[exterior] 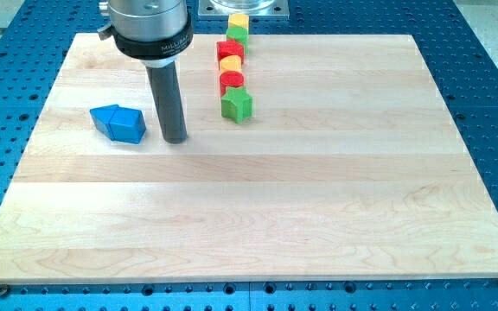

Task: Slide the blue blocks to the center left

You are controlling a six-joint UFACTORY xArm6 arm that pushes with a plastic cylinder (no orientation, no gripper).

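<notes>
The near half of the wooden board (258,233) carried no blocks. Farther back, toward the view's left, two blue blocks (118,123) lay touching each other, their exact shapes hard to resolve. My tip (175,139) stood just beside them on the view's right, apart from them by a narrow gap; the rod bore no pincer, so no opening or closing applied. Beyond, a line ran toward the view's top: a green star block (237,104), a red block (232,82), a yellow block (230,64), a second red block (230,49), a second green block (236,34) and a second yellow block (239,21). An off-centre push would probably split the blue pair, one block pivoting away from my tip.
</notes>
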